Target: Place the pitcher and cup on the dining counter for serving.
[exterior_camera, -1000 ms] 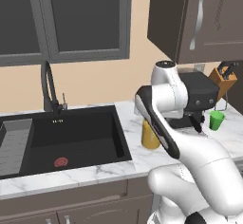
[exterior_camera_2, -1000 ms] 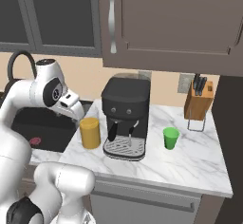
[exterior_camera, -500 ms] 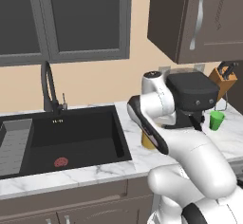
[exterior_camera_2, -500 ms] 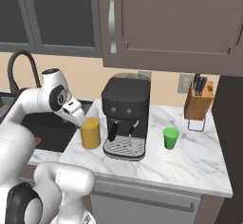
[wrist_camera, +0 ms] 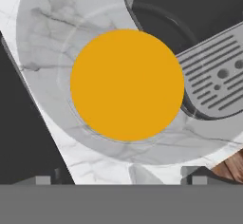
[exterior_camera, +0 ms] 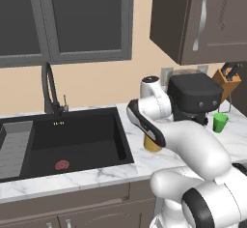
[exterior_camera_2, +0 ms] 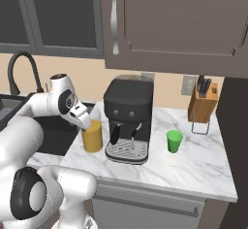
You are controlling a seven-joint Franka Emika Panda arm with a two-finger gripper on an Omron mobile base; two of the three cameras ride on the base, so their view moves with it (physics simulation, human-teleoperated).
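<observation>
The pitcher (exterior_camera_2: pixel 92 136) is a clear glass with orange-yellow juice, standing on the marble counter between the sink and the coffee machine. My gripper (exterior_camera_2: pixel 83 121) hangs just above its left rim and points down at it. From above, the juice shows as an orange disc (wrist_camera: pixel 127 85) inside the glass rim, and my gripper (wrist_camera: pixel 121 180) is open, its tips wide apart and touching nothing. My arm hides most of the pitcher (exterior_camera: pixel 152 146) in the left base view. The small green cup (exterior_camera_2: pixel 174 141) stands right of the coffee machine. The dining counter is out of view.
A black coffee machine (exterior_camera_2: pixel 128 119) stands close to the pitcher's right, its drip tray (wrist_camera: pixel 213 76) next to the glass. The black sink (exterior_camera: pixel 62 140) with its faucet (exterior_camera: pixel 48 89) lies to the left. A knife block (exterior_camera_2: pixel 201 104) is at the back right. Dark cabinets hang overhead.
My arm has folded down and swung left, bringing the hand lower over the pitcher. The jaws stayed open. Pitcher and cup have not moved.
</observation>
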